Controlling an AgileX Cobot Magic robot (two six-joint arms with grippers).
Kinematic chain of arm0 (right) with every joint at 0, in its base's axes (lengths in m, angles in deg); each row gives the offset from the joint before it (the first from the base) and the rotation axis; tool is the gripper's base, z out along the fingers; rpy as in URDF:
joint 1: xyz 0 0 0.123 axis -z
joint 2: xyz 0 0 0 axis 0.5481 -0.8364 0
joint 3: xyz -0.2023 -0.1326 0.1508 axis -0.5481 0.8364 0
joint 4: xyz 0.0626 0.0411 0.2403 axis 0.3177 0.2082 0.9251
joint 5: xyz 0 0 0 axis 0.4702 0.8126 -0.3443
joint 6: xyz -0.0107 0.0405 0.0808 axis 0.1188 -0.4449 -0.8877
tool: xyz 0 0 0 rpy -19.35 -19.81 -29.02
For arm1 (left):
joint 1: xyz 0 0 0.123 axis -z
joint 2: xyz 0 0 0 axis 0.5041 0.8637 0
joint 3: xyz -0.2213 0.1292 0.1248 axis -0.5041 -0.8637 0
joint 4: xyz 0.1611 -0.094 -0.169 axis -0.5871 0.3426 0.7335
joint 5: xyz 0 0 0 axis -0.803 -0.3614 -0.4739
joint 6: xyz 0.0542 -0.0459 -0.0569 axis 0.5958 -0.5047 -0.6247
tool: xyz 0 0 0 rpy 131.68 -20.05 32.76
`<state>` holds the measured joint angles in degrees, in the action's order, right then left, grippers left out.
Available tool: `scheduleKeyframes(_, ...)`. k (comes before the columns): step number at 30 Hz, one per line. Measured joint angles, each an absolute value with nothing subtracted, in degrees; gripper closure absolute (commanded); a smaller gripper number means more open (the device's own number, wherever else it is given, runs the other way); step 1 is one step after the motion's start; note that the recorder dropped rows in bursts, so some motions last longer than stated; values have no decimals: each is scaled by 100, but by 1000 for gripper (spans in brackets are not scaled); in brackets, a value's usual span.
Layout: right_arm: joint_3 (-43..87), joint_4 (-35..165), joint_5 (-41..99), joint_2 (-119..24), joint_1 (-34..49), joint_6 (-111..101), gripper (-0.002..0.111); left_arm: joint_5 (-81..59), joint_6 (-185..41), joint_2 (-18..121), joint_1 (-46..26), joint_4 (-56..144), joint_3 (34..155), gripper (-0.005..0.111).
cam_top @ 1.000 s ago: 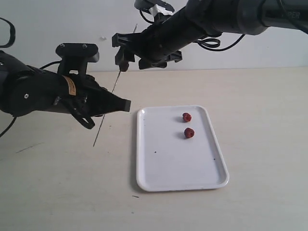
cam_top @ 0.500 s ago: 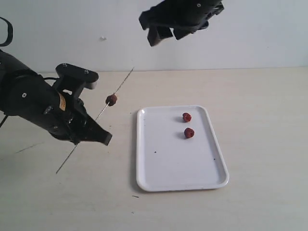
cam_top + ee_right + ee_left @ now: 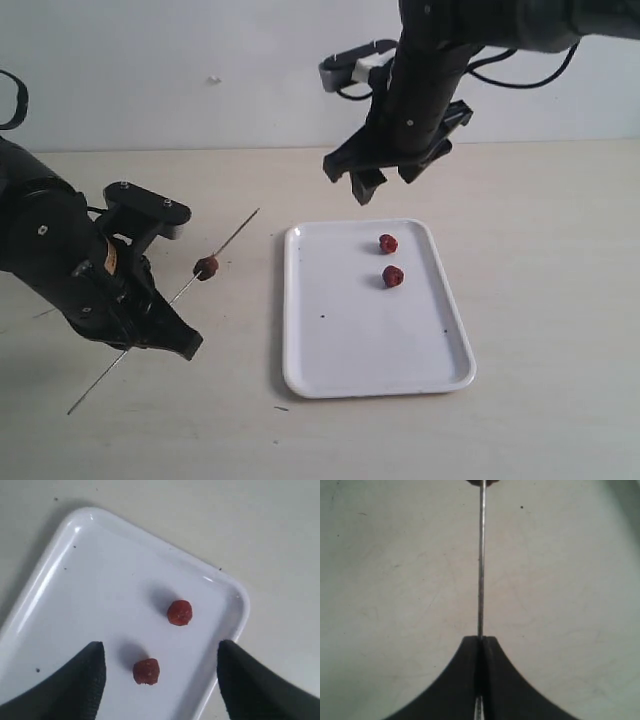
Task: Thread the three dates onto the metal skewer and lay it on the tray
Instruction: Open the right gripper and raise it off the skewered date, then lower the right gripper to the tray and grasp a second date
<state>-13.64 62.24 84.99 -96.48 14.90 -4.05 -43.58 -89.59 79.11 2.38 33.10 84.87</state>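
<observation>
One dark date sits threaded on the thin metal skewer, which slants above the table left of the tray. My left gripper is shut on the skewer's lower half. In the left wrist view the skewer rises straight out of the closed left gripper, and the date just shows at the frame edge. Two red dates lie on the white tray near its far end. My right gripper hangs open above them, nothing between its fingers; its view shows both dates on the tray.
The pale table stretches around the tray on all sides. A few tiny dark specks dot the tray floor. A white wall stands behind the table.
My left arm has swung lower and back, carrying the skewer with its one date down and leftward. The right gripper has come down over the tray's far end.
</observation>
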Motion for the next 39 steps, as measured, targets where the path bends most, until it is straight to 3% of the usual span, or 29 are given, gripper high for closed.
scheduleKeyframes(15, -2339, 6412, 9205, -10733, 1925, -213, 46, -4208, -8959, 7772, 238, 3310, 8465, 107)
scheduleKeyframes(21, -2337, 6991, 9809, -10765, 1974, 286, 46, -4084, -8959, 7772, 238, 3310, 8465, 107)
scheduleKeyframes(39, -1821, 7206, 9897, -10769, 1974, 396, 51, -4033, -8959, 7772, 238, 3310, 8465, 107)
